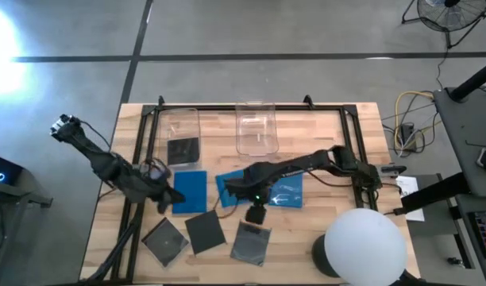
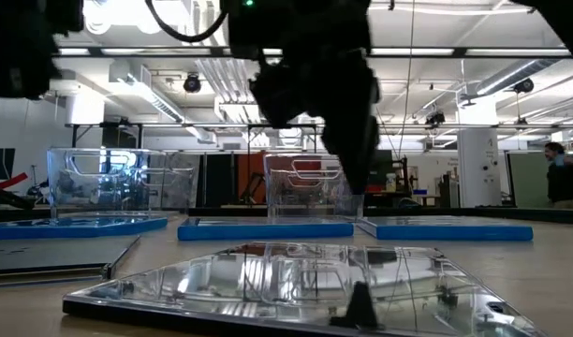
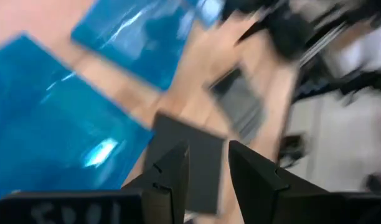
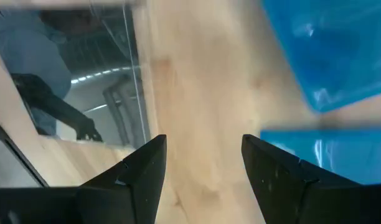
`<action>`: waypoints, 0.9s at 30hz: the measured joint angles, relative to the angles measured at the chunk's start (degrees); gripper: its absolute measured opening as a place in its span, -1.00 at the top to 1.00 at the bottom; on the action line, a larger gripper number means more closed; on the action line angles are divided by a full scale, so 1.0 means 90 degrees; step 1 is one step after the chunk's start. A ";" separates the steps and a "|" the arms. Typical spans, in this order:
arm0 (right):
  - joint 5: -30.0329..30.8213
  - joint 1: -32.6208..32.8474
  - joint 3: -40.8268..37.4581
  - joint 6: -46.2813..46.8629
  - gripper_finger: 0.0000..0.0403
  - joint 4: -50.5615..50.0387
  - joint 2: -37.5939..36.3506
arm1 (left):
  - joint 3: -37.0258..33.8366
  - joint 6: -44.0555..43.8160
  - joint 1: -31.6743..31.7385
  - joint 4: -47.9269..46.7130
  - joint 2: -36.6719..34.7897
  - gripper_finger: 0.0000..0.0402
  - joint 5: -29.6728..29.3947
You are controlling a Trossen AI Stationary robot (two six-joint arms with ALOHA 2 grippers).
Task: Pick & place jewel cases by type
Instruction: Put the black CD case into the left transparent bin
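Near the middle blue case (image 1: 231,184) our right gripper (image 1: 229,188) hovers, fingers apart and empty; next we lower and clamp its edge.

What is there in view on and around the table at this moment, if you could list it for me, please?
Blue jewel cases: three, bright blue, mid-table in a row, partly under the right arm.
Dark jewel cases: four, grey-black; three along the near edge, one inside the left bin.
Clear bins: two, transparent, at the far side.
Table: one, light wood with a black frame.
White globe: one, near right corner.
Fan: one, on the floor, far right.
Left tool: mostly shut, at the leftmost blue case.
Right tool: open, near the middle blue case.
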 joint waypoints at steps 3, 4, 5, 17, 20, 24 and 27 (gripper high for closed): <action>-0.0114 0.0281 -0.0586 0.0206 -0.01 0.0440 -0.0286 | -0.0023 0.0290 -0.0038 0.0146 0.0421 0.53 0.0399; -0.0193 0.0379 -0.0778 0.0331 -0.01 0.0630 -0.0385 | 0.0017 0.0446 -0.0060 0.0262 0.0539 0.53 0.0515; -0.0264 0.0463 -0.0977 0.0456 -0.01 0.0836 -0.0466 | 0.0045 0.0581 -0.0089 0.0376 0.0669 0.53 0.0621; -0.0290 0.1272 -0.2694 0.2043 -0.01 0.2884 -0.1237 | 0.0365 0.0931 -0.0141 0.0666 0.1694 0.53 0.0932; -0.0494 0.1426 -0.2900 0.2216 -0.01 0.3159 -0.1283 | 0.0402 0.1084 -0.0139 0.0835 0.1899 0.53 0.0945; -0.0599 0.1571 -0.3132 0.2329 -0.01 0.3592 -0.1284 | 0.0421 0.1286 -0.0141 0.1377 0.2211 0.53 0.0994; -0.0649 0.1594 -0.3376 0.2556 -0.01 0.4102 -0.1287 | 0.0421 0.1274 -0.0141 0.1576 0.2511 0.53 0.1086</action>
